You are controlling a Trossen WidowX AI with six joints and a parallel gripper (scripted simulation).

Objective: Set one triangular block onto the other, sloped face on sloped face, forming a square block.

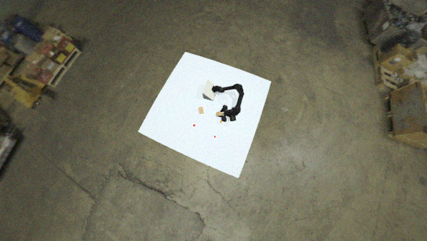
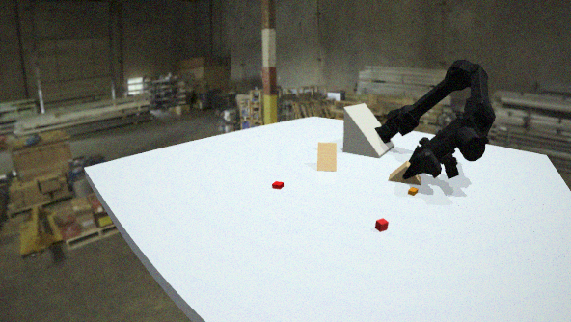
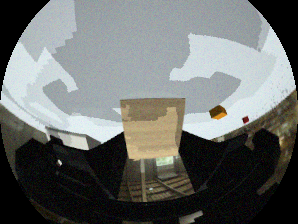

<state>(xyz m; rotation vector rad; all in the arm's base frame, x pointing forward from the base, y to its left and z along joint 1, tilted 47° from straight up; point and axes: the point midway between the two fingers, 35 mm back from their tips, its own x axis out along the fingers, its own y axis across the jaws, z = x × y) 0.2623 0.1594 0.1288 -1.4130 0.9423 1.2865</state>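
Resting low over the tabletop (image 1: 169,101) (image 2: 217,260) (image 3: 220,52), the hand (image 1: 221,114) (image 2: 409,172) (image 3: 152,132) has its fingers part-way open, closed on the sides of a triangular block (image 1: 219,114) (image 2: 399,174) (image 3: 152,127). That block is pale tan wood, with faint grain bands and a patch of shadow across the face the wrist view shows; from outside, its ridge points up and its broad face is underneath. Whether it touches the tabletop, I cannot tell. Seen from the top, it lies nearer the right edge than the left corner.

The second triangular block (image 1: 200,110) (image 2: 327,156) is the same plain tan, well apart from the held one, on the side towards the left edge. The outside view shows it as an upright rectangle, evenly lit, with crisp edges.

A small orange block (image 1: 221,122) (image 2: 413,191) (image 3: 218,112) sits near the held block. Of two little red blocks, one (image 1: 194,125) (image 2: 278,185) is nearer the left corner, the other (image 1: 215,136) (image 2: 381,225) (image 3: 245,119) nearer the bottom edge. A big pale wedge (image 1: 208,90) (image 2: 362,132) (image 3: 72,138) carries the arm (image 1: 240,97) (image 2: 479,98), towards the top edge
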